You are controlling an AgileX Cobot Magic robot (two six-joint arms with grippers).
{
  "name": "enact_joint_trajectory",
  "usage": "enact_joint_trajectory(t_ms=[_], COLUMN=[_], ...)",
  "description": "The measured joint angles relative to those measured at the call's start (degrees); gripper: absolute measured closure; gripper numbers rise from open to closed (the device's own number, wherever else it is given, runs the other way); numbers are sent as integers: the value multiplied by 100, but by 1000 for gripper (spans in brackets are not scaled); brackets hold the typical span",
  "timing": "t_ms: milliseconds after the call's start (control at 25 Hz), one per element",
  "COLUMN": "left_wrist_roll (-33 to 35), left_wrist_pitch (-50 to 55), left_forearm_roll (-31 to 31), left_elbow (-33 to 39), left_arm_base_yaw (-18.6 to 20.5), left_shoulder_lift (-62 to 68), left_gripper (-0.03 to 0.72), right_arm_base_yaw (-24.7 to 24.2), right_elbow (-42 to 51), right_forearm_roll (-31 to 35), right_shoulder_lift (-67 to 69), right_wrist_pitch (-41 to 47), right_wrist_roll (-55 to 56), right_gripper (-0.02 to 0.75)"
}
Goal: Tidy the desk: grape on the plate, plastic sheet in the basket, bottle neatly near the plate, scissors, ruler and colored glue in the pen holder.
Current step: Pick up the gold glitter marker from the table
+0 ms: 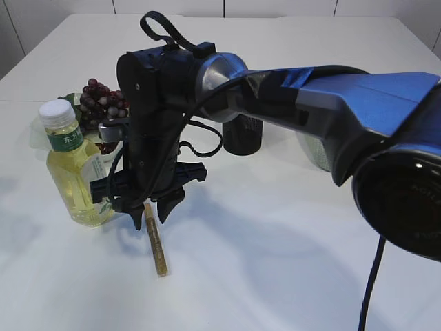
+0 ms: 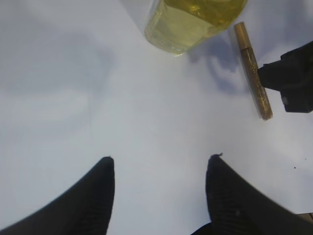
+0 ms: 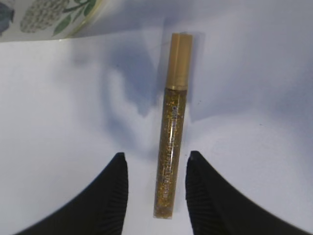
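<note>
While parted, right claw [image 3: 155,169] straddles glitter glue [image 3: 172,132], untouched.

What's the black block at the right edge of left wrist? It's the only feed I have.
Observer: That's the right gripper. In its wrist view the jaws are open and straddle the lower end of the glitter glue tube, with a gap showing on both sides.
Operator: Is the pen holder in sight anywhere?
Observer: Yes. The exterior view shows a black pen holder standing upright farther back on the table, partly behind the right arm.
Operator: Are the grapes plated?
Observer: Yes. The grapes sit behind the upright bottle, and the plate under them is mostly hidden.
</note>
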Motion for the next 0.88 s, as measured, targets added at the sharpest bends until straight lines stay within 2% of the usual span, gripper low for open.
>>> enact_joint_trajectory(t_ms=[880], left_wrist_roll=[0], left_wrist_pitch=[-10], left_forearm_roll=[0], left_elbow=[0], left_arm_base_yaw=[0], left_shoulder_lift=[0], left_gripper=[253], right_arm_base_yaw=[0], right_elbow=[-11], right_forearm_roll=[-36], right_shoulder_lift=[402], right_wrist_pitch=[-17], right_wrist_roll=[8], right_gripper=[416])
